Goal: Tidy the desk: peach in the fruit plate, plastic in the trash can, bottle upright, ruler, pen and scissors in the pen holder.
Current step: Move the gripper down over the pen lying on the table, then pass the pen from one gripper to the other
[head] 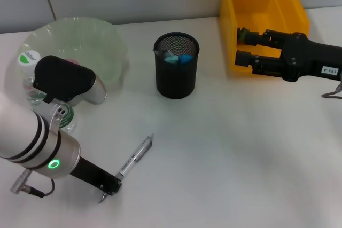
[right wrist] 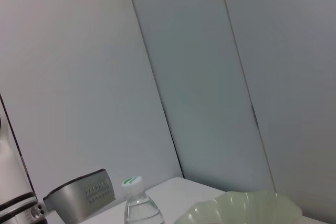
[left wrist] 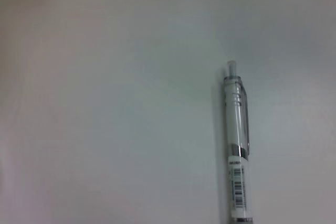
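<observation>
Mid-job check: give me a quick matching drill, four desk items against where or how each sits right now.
Things:
1. pen
2. bottle
3. pen holder
4. trash can

States:
A. yellow, far right corner of desk
B. lying flat on the desk near the left gripper
C. black mesh, mid-desk, blue items inside
D. upright beside the fruit plate

Pairs: 1-B, 2-D, 3-C, 4-A

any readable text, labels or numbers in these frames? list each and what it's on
"103-A", roughly: white sticker on the right gripper; digits small, not certain.
Green-and-white label on the bottle cap: has lettering, too blurred to read.
Barcode label on the pen: bars and tiny print, not readable.
Pen holder, yellow trash can, fruit plate: no text visible.
</observation>
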You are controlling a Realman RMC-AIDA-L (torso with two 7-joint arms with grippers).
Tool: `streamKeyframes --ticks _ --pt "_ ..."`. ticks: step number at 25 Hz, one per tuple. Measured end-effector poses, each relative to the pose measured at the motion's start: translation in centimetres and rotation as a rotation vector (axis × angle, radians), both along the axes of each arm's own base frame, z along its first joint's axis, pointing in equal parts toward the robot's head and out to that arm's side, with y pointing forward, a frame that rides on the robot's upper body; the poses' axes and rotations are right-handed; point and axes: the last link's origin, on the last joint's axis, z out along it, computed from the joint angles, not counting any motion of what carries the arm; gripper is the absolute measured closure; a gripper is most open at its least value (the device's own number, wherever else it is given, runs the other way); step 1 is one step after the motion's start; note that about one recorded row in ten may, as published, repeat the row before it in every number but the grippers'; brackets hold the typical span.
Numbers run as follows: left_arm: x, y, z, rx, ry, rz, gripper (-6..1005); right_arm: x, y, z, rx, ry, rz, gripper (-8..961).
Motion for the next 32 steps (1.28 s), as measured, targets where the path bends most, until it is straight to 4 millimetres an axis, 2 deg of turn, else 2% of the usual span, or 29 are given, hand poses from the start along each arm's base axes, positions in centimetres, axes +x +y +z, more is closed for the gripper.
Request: streamKeyframes --ticks 1,3,6,9,14,17,19,21,23,25,31,32 --pt "0.0 0.0 0.0 0.001 -0.001 0.001 690 0.1 0.0 0.0 -0.001 0.003 -0.003 234" --pt "0.0 0.0 0.5 0.011 -0.008 0.009 763 0.1 -0.1 0.0 -0.001 0.003 -0.004 234" --pt "0.8 0.5 2.4 0.077 -0.069 -0.005 873 0.2 -0.1 0.0 -0.001 0.004 -0.009 234" --pt "2.7 0.7 5.3 0.175 -0.178 -0.062 871 0.5 -0.2 0.2 0.004 0.009 -0.018 234" --pt "3.9 1.9 6.9 0.283 -0.285 -0.102 867 0.9 -0.5 0.4 0.014 0.013 -0.033 234" --pt "3.9 1.9 6.9 0.283 -0.285 -0.102 864 1.2 -0.6 0.5 0.019 0.013 -0.042 234" --pt "5.3 2.6 7.3 0.363 -0.431 -0.175 862 1.4 -0.7 0.5 0.018 0.011 -0.049 234" --pt "5.3 2.6 7.3 0.363 -0.431 -0.175 861 1.6 -0.8 0.5 0.016 0.009 -0.056 234" --pt "6.6 3.0 7.6 0.425 -0.551 -0.261 859 1.7 -0.8 0.5 0.017 0.007 -0.060 234" --pt "7.1 3.0 7.5 0.432 -0.589 -0.299 858 1.7 -0.8 0.5 0.018 0.007 -0.061 235" --pt "7.7 2.4 6.3 0.423 -0.685 -0.405 853 1.1 -0.9 0.9 0.015 0.038 -0.030 235" --pt "7.6 1.7 5.7 0.401 -0.758 -0.465 852 1.1 -0.9 0.9 0.015 0.038 -0.030 235"
